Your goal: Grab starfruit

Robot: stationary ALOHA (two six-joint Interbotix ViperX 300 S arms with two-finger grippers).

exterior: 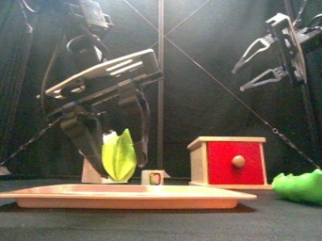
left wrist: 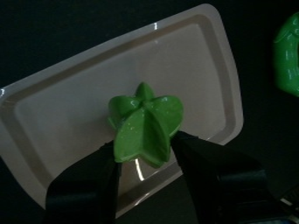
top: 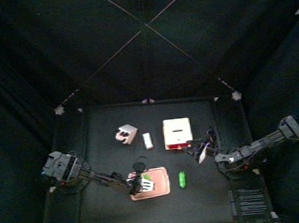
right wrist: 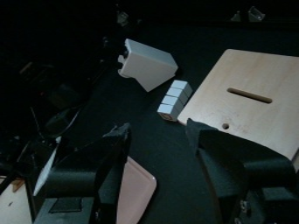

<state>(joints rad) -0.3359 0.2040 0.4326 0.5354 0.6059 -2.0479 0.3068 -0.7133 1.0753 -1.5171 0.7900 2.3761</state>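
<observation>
The left gripper (exterior: pixel 116 141) hangs over the pink tray (exterior: pixel 126 196) on the left side of the table (top: pixel 107 128). Its two jaws pinch the green starfruit (exterior: pixel 120 155) between them. In the front view the starfruit is lifted above the tray and does not touch it. In the left wrist view the starfruit (left wrist: pixel 146 129) stands with its ribs toward the camera, and the tray (left wrist: pixel 70 96) lies under it.

Behind the tray is a small white block (exterior: pixel 154 177). Next comes a wooden box with a red front (exterior: pixel 231 160) and a round knob. At the right edge of the front view lies another green thing (exterior: pixel 299 186), only partly seen.

The right gripper (exterior: pixel 274 56) is raised high above the right side of the table. Its jaws are spread apart and hold nothing.
</observation>
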